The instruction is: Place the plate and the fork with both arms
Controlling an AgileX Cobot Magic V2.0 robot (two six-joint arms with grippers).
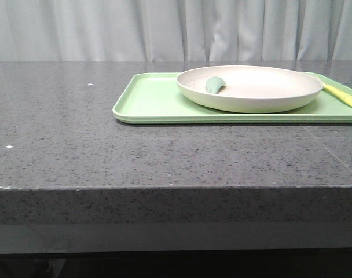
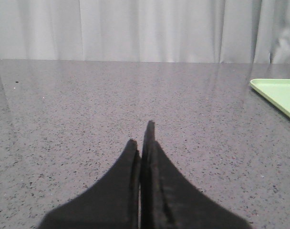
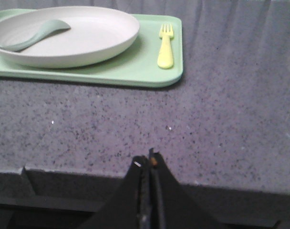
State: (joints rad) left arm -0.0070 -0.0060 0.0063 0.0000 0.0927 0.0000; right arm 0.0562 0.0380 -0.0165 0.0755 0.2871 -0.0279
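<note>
The cream plate (image 1: 251,88) sits on the light-green tray (image 1: 150,101) at the right of the table; it also shows in the right wrist view (image 3: 88,36). The pale-yellow fork (image 3: 165,46) lies on the tray beside the plate, on its right; its handle shows in the front view (image 1: 344,96). My left gripper (image 2: 141,136) is shut and empty over bare table, left of the tray. My right gripper (image 3: 147,159) is shut and empty at the table's front edge, well short of the tray. Neither gripper shows in the front view.
A small grey-green spoon-like piece (image 1: 215,85) lies inside the plate, also seen in the right wrist view (image 3: 37,36). The dark speckled table (image 1: 77,139) stretches left of the tray. A grey curtain (image 1: 164,29) hangs behind.
</note>
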